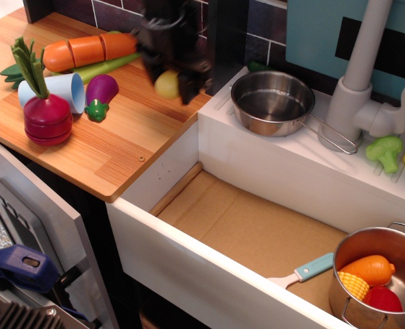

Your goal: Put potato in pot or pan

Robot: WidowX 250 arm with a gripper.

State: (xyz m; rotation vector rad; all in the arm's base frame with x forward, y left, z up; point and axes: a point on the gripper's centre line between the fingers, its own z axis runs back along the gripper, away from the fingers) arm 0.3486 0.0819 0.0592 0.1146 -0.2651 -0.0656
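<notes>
The black robot gripper (169,83) hangs blurred above the back edge of the wooden tabletop (113,147), and its jaws are clamped narrowly on the small pale-yellow, smooth, egg-shaped plastic potato (166,83), which sits between them clear of the wood. So the pick-up looks done, to my eye, and the carry and the drop are what's left. The nearest target is the empty shallow steel pan (272,101) with a wire handle, resting on the white ledge just to the right of the gripper; nothing lies in it yet.

Counting what's about: one potato, one pan, and one deep steel pot (377,274) down in the sink's right corner. In the pot I see three toy foods: one orange, one yellow corn piece, one red. There is one light-blue-handled utensil (303,269) lying beside the pot.

On the tabletop there is one orange sliced carrot (86,50), one purple toy eggplant (101,91), one dark-red radish with green leaves (46,113), one pale-blue cup (64,90) on its side, and one green stalk (106,66). One green broccoli (384,150) stands by the single grey tap (361,65).
</notes>
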